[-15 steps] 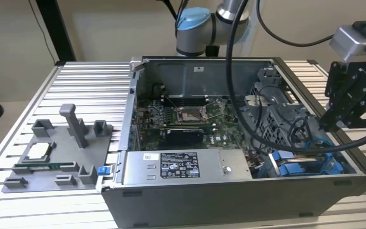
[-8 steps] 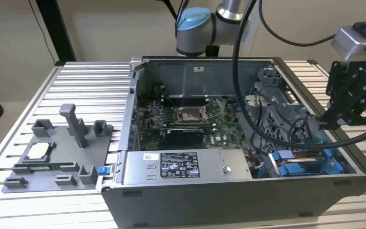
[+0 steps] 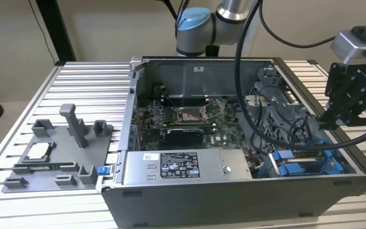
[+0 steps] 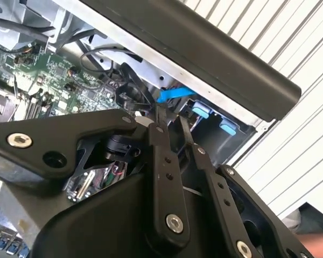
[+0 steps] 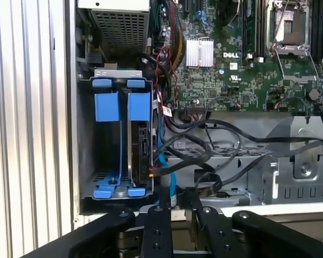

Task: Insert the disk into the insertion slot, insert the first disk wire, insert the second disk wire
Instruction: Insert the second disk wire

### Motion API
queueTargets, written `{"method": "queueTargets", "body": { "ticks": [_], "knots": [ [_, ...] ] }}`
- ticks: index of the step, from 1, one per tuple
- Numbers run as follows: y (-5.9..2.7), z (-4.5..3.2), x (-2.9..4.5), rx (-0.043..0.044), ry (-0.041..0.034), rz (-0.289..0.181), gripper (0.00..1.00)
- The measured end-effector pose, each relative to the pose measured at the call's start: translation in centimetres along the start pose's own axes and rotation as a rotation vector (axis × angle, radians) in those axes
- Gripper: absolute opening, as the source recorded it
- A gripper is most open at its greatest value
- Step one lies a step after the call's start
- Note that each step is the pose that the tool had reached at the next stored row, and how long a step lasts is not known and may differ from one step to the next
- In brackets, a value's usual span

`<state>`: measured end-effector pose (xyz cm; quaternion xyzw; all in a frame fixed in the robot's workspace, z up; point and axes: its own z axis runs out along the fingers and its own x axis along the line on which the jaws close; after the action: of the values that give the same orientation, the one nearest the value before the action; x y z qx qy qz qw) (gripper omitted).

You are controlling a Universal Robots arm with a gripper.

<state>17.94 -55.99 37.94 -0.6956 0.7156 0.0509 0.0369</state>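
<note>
One flat silver disk in a blue plastic carrier sits slotted, so wiring seems in hand, wanting precise alignment; of the black gripper I cannot tell the grip.

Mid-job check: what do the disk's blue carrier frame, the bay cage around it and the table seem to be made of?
Carrier frame on the disk: uniformly bright blue with a soft gloss, probably moulded plastic. Bay cage: bare grey with a folded flange, likely sheet metal. Table: pale ribbed slats with a satin sheen, probably extruded aluminium.
</note>
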Motion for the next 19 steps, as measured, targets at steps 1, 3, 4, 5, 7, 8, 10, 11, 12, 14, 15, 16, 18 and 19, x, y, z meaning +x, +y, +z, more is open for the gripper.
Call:
{"method": "queueTargets", "body": {
  "ticks": [1,3,4,5,7,8,10,11,12,14,15,16,18,19],
  "knots": [
    [0.00,0.04,0.00,-0.0004,-0.0066,-0.002,1.00],
    [-0.01,0.12,0.01,-0.0013,-0.0187,-0.007,1.00],
    [-0.02,0.17,0.02,-0.0018,-0.0233,-0.009,1.00],
    [-0.06,0.22,0.02,-0.0023,-0.0260,-0.012,1.00],
    [-0.22,0.35,0.03,-0.0069,-0.0272,-0.017,1.00],
    [-0.31,0.40,0.04,-0.0097,-0.0271,-0.019,1.00],
    [-0.44,0.48,0.04,-0.0142,-0.0276,-0.025,1.00],
    [-0.45,0.51,0.05,-0.0153,-0.0289,-0.027,1.00],
    [-0.45,0.54,0.06,-0.0157,-0.0311,-0.028,0.00],
    [-0.47,0.74,0.08,-0.0162,-0.0390,-0.030,0.00],
    [-0.47,0.76,0.08,-0.0162,-0.0397,-0.030,0.00],
    [-0.47,0.77,0.10,-0.0162,-0.0403,-0.030,0.00],
    [-0.43,0.63,0.20,-0.0165,-0.0436,-0.030,0.00],
    [-0.37,0.39,0.23,-0.0165,-0.0451,-0.030,0.00]
  ]
}}
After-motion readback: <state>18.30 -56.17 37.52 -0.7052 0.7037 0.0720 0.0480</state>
